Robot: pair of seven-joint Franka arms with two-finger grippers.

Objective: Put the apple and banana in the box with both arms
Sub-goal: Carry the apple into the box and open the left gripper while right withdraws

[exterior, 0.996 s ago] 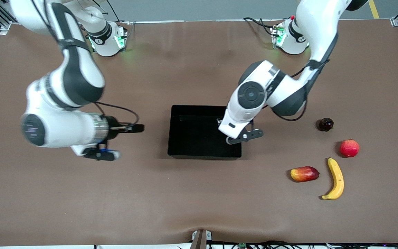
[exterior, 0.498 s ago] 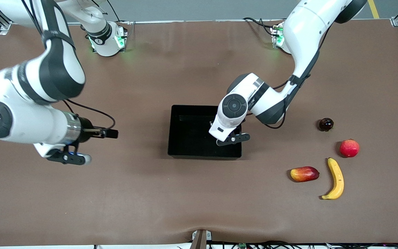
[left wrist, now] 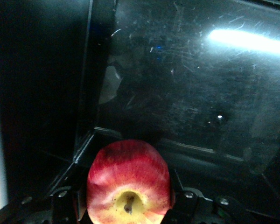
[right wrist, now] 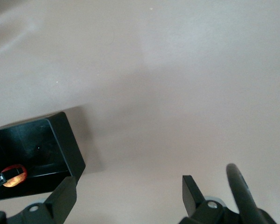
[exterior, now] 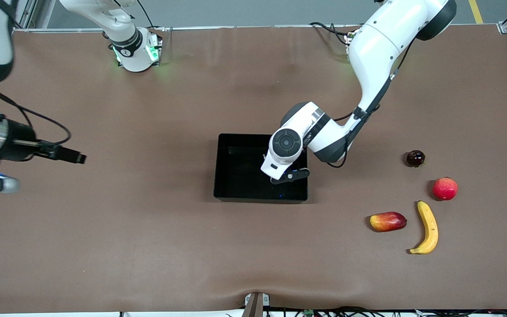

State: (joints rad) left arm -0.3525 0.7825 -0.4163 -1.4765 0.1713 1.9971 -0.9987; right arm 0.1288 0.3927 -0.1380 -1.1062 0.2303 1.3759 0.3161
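Note:
My left gripper (exterior: 276,175) is down inside the black box (exterior: 227,193), at its end toward the left arm. It is shut on the apple (left wrist: 129,182), red with a yellowish stem dimple, one finger on each side. The arm's wrist hides the apple in the front view. The box's glossy wall (left wrist: 86,79) rises close by. My right gripper (exterior: 75,157) is open and empty (right wrist: 128,198), over bare table toward the right arm's end. Its wrist view shows the box (right wrist: 70,149) with the apple (right wrist: 14,176) in it. The banana (exterior: 427,226) lies on the table toward the left arm's end.
Near the banana lie an oval red-yellow fruit (exterior: 387,221), a plain red round fruit (exterior: 445,188) and a small dark round fruit (exterior: 415,158). The brown table (exterior: 148,246) stretches wide around the box.
My right arm has swung away from the box toward its own end of the table. My left gripper has moved farther in over the box with the apple.

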